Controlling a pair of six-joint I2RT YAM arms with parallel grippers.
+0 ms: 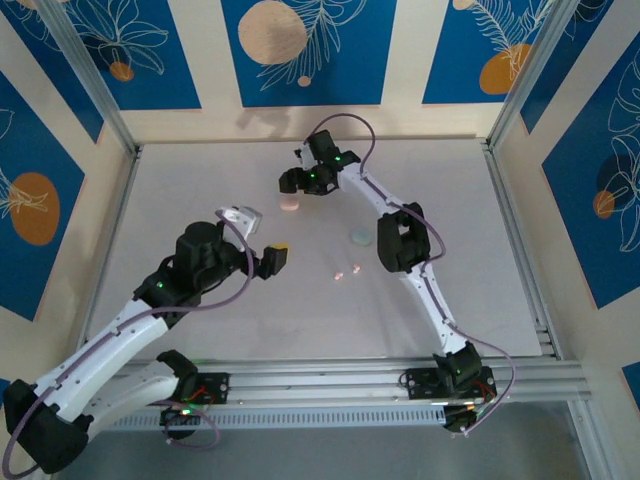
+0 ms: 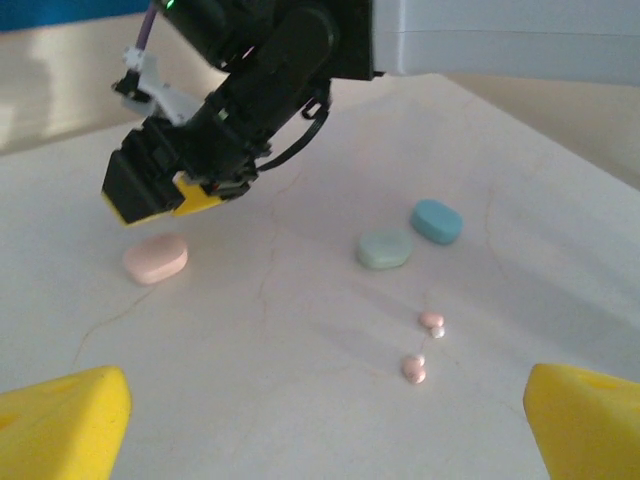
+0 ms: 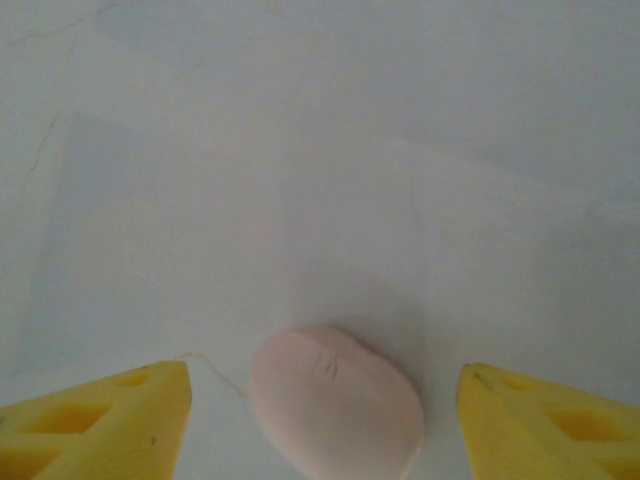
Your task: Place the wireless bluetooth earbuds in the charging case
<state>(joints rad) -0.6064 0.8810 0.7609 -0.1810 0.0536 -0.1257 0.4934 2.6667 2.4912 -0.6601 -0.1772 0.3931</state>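
Hovering right over the pink case (image 3: 335, 405), the right claw (image 3: 322, 400) is spread open. There's a yellow finger on either side and bare surface in both gaps, so it's not gripping anything. The case looks shut, and its long side seems to run roughly finger to finger, though the frame edge cuts it off.

The left claw (image 2: 325, 425) is wide open too and holding nothing. The pink earbuds (image 2: 422, 346) lie loose just ahead of it, a bit to its right, well apart from the pink case. I'd say the left arm is clearly the nearer one for picking them up.

A mint case (image 2: 384, 249) and a blue case (image 2: 436, 221) sit side by side beyond the buds. Everything's on a white table (image 1: 200, 180) with faint crack lines, boxed in by cream walls with blue leaf panels (image 1: 300, 50).
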